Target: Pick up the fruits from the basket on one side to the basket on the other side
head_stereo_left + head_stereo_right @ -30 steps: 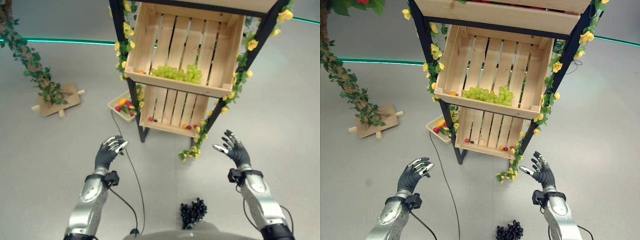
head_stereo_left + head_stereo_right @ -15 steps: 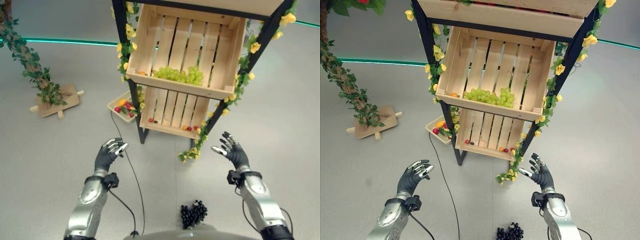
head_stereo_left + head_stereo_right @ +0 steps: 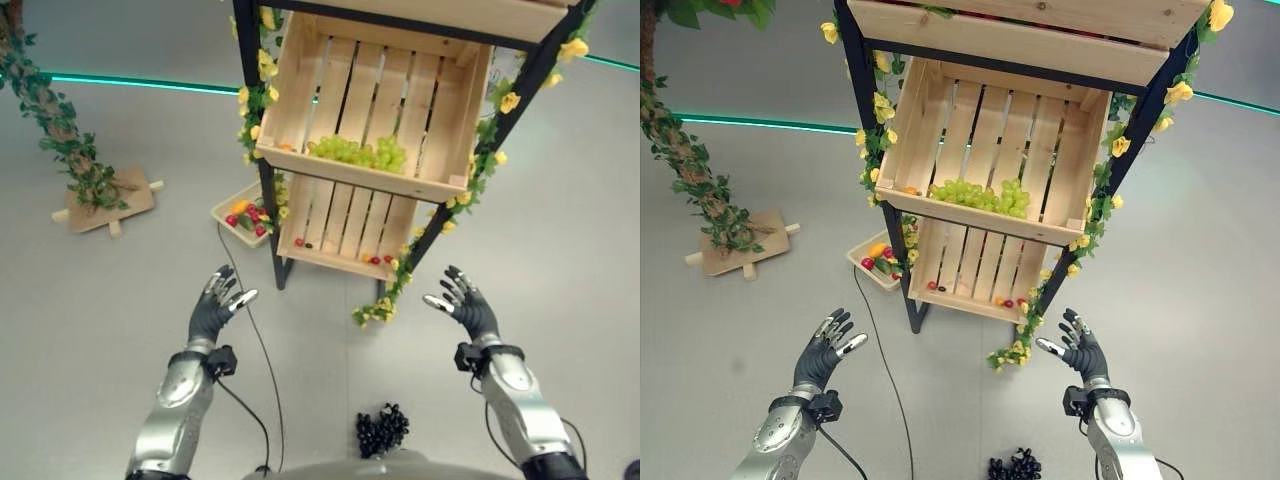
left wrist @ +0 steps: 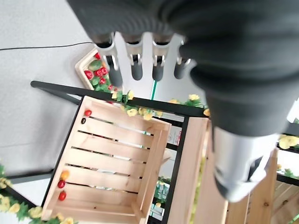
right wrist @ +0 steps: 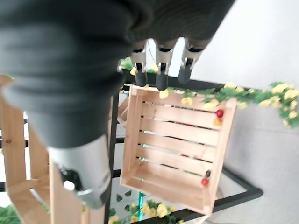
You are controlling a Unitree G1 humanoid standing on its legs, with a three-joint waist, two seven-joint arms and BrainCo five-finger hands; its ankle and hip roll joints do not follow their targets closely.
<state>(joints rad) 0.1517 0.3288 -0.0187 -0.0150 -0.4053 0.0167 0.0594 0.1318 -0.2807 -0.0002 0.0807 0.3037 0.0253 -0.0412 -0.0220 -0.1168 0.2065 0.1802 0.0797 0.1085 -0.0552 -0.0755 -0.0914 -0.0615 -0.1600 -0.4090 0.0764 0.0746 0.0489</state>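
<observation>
Nearest the robot, one bunch of dark grapes (image 3: 383,430) lies on the grey floor (image 3: 100,330), between the two arms. Just beyond it, both robot hands are raised above the floor, holding nothing. The left robot hand (image 3: 214,308) has its fingers spread wide and straight. The right robot hand (image 3: 464,305) is also wide open, fingers fanned out.

Past the hands stands one black metal rack (image 3: 267,215), wound with garlands of yellow flowers (image 3: 378,308) and green leaves. It carries slatted wooden crates tilted toward the robot. The lower crate (image 3: 340,225) holds a few small fruits along its front edge: red ones and a dark one at its left end, red and orange ones at its right end. The left wrist view shows one red and one dark fruit at one corner and two red with one orange at the other (image 4: 61,183). The middle crate (image 3: 375,100) holds one cluster of green grapes (image 3: 357,152) against its front board, with a small orange fruit (image 3: 286,147) to their left. A third crate (image 3: 1030,25) sits above, its contents hidden.

On the floor left of the rack, partly behind its leg, is one small tray (image 3: 243,213) of mixed red, orange and green fruit. Farther left, one leafy vine-wrapped trunk (image 3: 55,130) rises from a wooden base (image 3: 100,200). No writing can be read.
</observation>
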